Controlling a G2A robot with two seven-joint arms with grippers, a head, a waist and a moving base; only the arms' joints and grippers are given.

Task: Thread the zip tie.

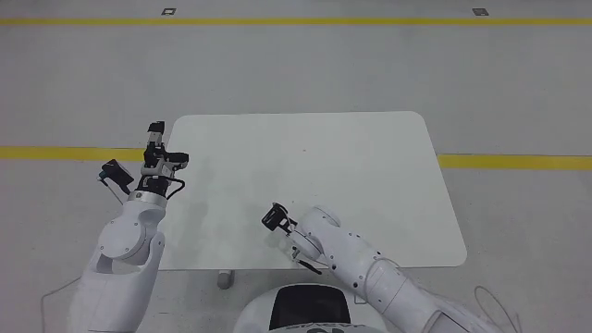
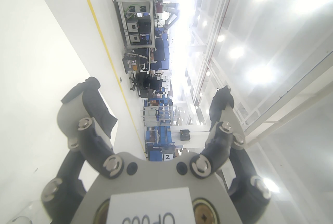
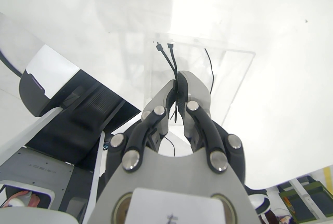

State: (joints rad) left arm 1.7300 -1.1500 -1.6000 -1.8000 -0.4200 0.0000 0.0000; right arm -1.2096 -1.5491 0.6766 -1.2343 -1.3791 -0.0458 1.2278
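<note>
My right gripper [image 3: 177, 79] is shut on two thin black zip ties [image 3: 171, 61]. Their square heads stick out past the fingertips, and their tails run back between the fingers. It hangs over a clear plastic box [image 3: 242, 74], where a third, curved zip tie [image 3: 211, 66] lies. In the top view, the right gripper [image 1: 275, 217] sits near the front edge of the white table [image 1: 370, 176]. My left gripper [image 2: 156, 88] is open with nothing between its fingers. It is held at the table's left edge [image 1: 162, 148], pointing away from me.
The table has rounded corners and a bare white top. Pale floor with yellow lines [image 1: 296, 21] surrounds it. Part of my own dark and white base [image 3: 65, 105] lies close beside the clear box in the right wrist view.
</note>
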